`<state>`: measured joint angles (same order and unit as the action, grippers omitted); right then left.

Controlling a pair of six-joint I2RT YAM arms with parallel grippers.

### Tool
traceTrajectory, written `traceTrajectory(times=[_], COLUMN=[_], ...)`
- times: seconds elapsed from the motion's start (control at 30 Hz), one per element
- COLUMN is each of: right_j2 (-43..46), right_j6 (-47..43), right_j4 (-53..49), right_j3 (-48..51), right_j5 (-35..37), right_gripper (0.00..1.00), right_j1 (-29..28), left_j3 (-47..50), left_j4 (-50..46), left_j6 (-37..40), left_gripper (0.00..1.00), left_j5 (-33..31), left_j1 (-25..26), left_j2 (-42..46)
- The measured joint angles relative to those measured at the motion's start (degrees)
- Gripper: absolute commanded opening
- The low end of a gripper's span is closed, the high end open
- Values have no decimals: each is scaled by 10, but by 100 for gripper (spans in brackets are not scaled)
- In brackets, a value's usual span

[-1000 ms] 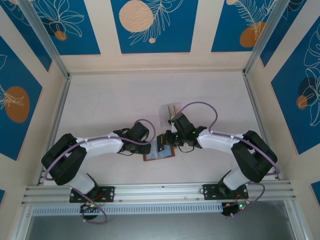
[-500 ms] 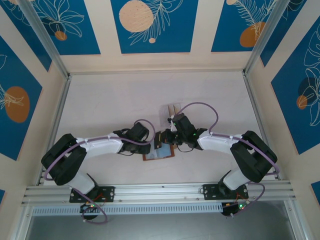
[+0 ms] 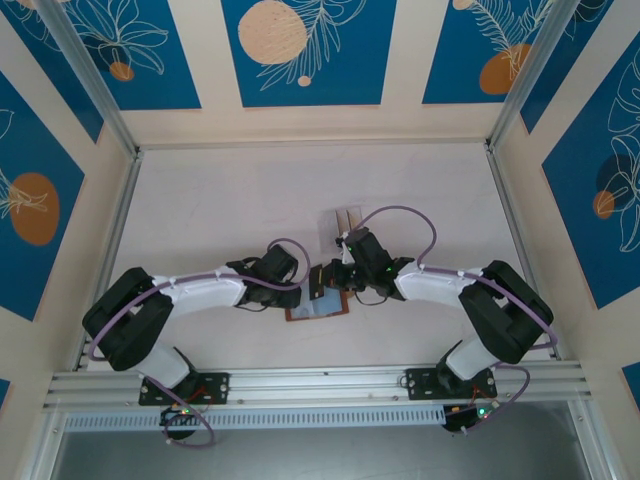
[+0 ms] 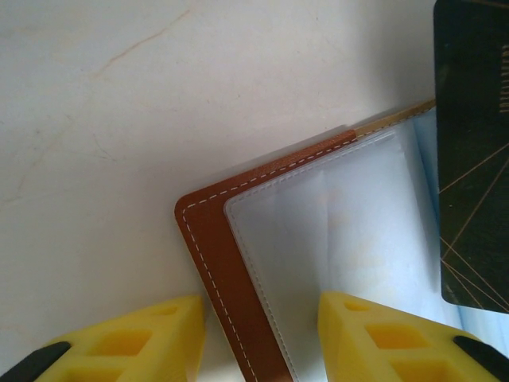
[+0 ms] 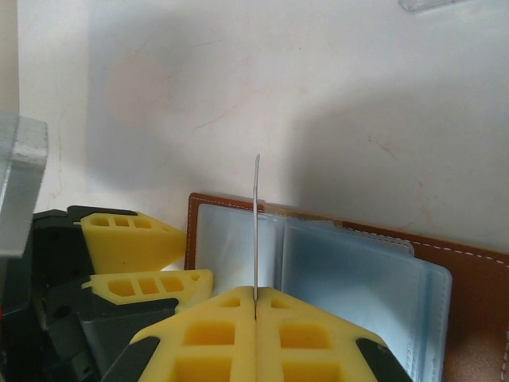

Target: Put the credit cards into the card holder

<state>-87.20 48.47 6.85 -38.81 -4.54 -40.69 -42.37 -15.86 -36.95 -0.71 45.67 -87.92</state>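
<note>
Card holder (image 3: pixel 318 305) lies open and flat on the table (image 3: pixel 220 200), just below centre of the overhead view, between my two wrists. The cover is smooth brown leather with a rounded corner and a line of pale stitching close to the rim. Inside are sleeves (image 4: pixel 334 239) of milky, faintly bluish plastic, soft-looking, with welded edges and rounded corners. My left gripper (image 4: pixel 258 306) stands partly open and pinches nothing. Its two yellow fingers (image 4: pixel 119 338), blocky with moulded square hollows, show at the bottom of the left wrist view. One is over bare table, the other over the sleeve, and the stitched brown edge runs down between them. My right gripper (image 5: pixel 255 301) is closed tight on a card (image 5: pixel 256 215). In the right wrist view I see that card edge-on: a thin, pale, straight line rising from the seam between the yellow pads, crossing the left part of the sleeves and the cover's upper rim in the picture. Whether its far edge touches anything I cannot tell. In the left wrist view the same card sits at the upper right: rigid, flat, very dark face crossed by fine gold lines, its rounded lower corner overlapping the sleeve. The table is off-white and dull, with faint reddish scuffs and hairline scratches. Above the holder in the overhead view, near but apart, is a small pale stand (image 3: pixel 347 218).
</note>
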Motion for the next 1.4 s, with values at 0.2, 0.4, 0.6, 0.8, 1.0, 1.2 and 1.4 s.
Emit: traceTrajectory(times=[0.2,0.4,0.6,0.8,1.0,1.2,1.4], right_j2=[-4,-4,-4,-4,-4,0,1], right_j6=[0,0,0,0,-3,-14,-26], right_j4=[0,0,0,1,11,15,15], right_j3=[4,5,12,14,22,27,27], right_j5=[0,1,2,4,14,26,31], right_gripper=[0,0,0,0,0,0,0], right_j1=[0,0,0,-1,-5,-10,-14], left_j3=[0,0,0,0,0,0,0], left_j4=[0,0,1,1,2,2,2], left_j6=[0,-2,-2,-2,-2,-2,-2], left_gripper=[42,42,42,42,41,41,41], left_j5=[0,0,0,0,0,0,0], left_j1=[0,0,0,0,0,0,0], left_j2=[0,0,0,-1,-1,-2,-2])
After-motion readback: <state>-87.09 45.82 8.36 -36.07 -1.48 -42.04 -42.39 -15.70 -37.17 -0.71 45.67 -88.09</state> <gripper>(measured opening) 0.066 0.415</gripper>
